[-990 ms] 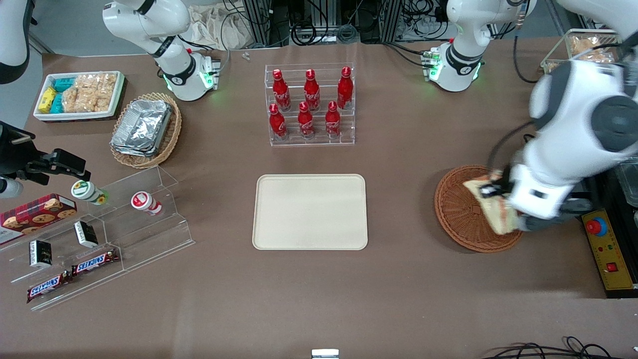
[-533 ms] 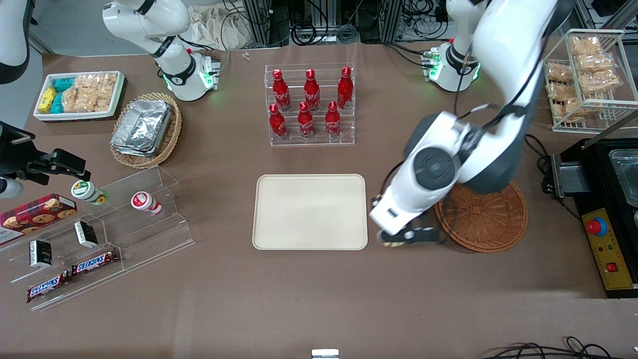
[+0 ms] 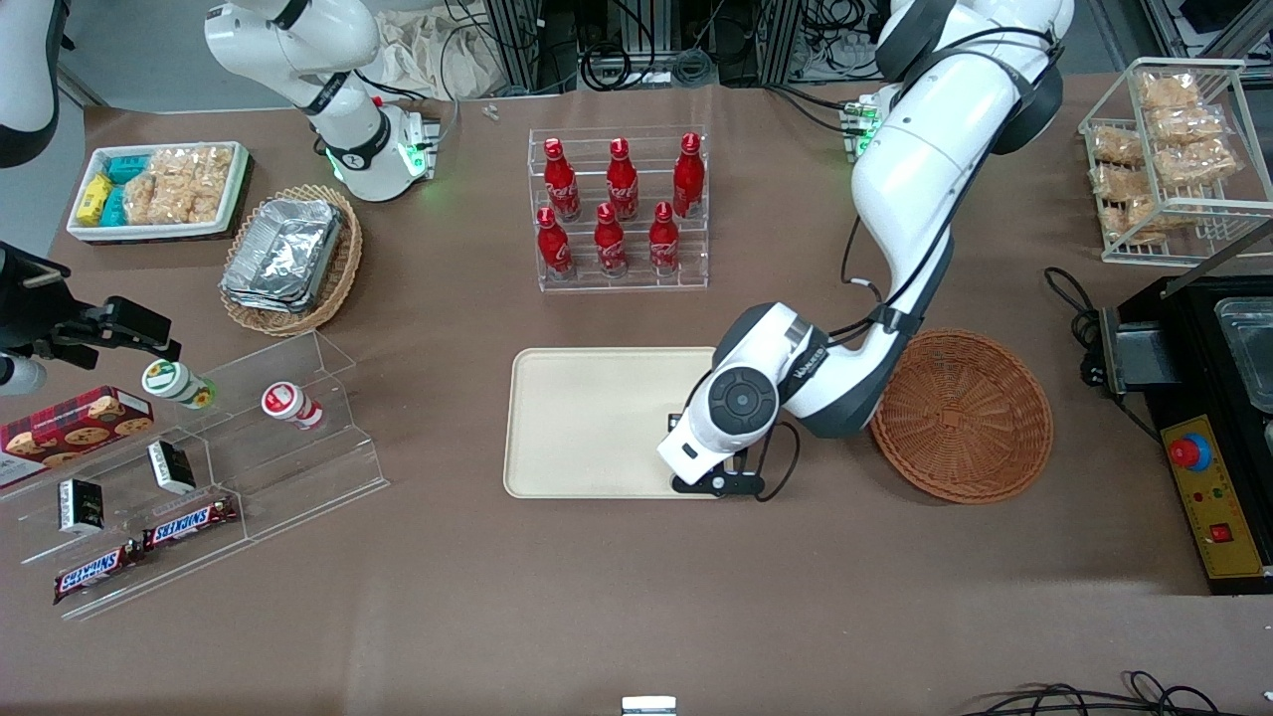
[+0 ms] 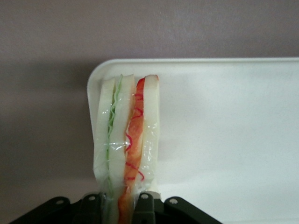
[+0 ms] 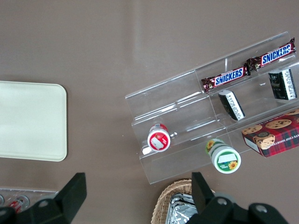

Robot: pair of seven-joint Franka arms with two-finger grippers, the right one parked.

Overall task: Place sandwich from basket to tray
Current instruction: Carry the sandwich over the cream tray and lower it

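The sandwich [image 4: 126,140], a wrapped wedge of white bread with green and orange-red filling, hangs upright between the fingers of my left gripper [image 4: 120,201], which is shut on its end. It sits just above one corner of the cream tray [image 4: 233,116]. In the front view the gripper [image 3: 718,479] is over the tray [image 3: 587,418] at its corner nearest the basket and the front camera; the wrist hides the sandwich there. The reddish-brown wicker basket [image 3: 963,416] stands beside the tray, toward the working arm's end, with nothing in it.
A clear rack of red cola bottles [image 3: 619,209] stands farther from the camera than the tray. A stepped acrylic snack stand [image 3: 199,467], a tan basket of foil trays [image 3: 290,257] and a white snack bin [image 3: 159,189] lie toward the parked arm's end. A wire rack [image 3: 1164,149] stands past the basket.
The left arm has lowered the sandwich and swung sideways with it to the tray's corner. The basket is empty.
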